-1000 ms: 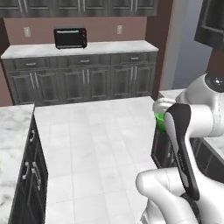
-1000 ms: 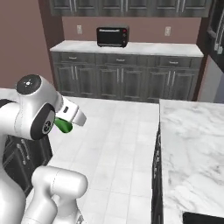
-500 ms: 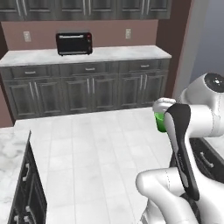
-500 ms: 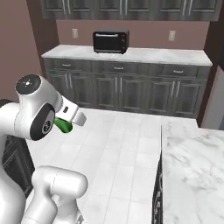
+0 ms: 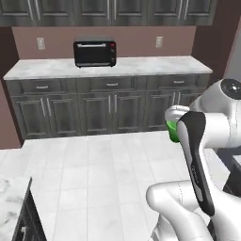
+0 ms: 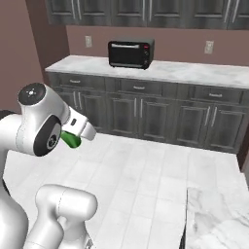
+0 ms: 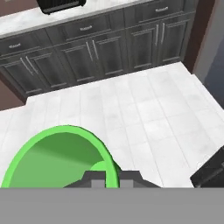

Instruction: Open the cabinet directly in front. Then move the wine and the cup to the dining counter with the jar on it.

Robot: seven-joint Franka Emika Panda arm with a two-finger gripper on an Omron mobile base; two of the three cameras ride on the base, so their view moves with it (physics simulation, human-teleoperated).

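The bright green cup (image 7: 57, 157) sits low in the hand view, its rim pinched between my gripper's (image 7: 112, 178) two dark tips, which are shut on it. From the base cameras the cup (image 5: 172, 133) (image 6: 70, 140) shows as a green patch tucked under the white hand, held high over the floor close to the arm. A white grey-veined marble top (image 5: 10, 197) (image 6: 219, 221) on a dark base pokes in at the bottom corners; I cannot tell whether it is the dining counter. The wine and the jar are out of view.
Ahead runs a narrow marble wall counter (image 5: 113, 67) (image 6: 160, 70) on dark grey lower cabinets, with a black toaster oven (image 5: 94, 52) (image 6: 130, 53) on it. Dark upper wall cabinets (image 5: 108, 10) hang above, doors shut. White tiled floor (image 5: 94, 174) lies between.
The whole picture has shifted, so the base has moved: the wall counter with the toaster oven now fills the view ahead, and the marble top has slid to the bottom corners. The hold on the cup is unchanged.
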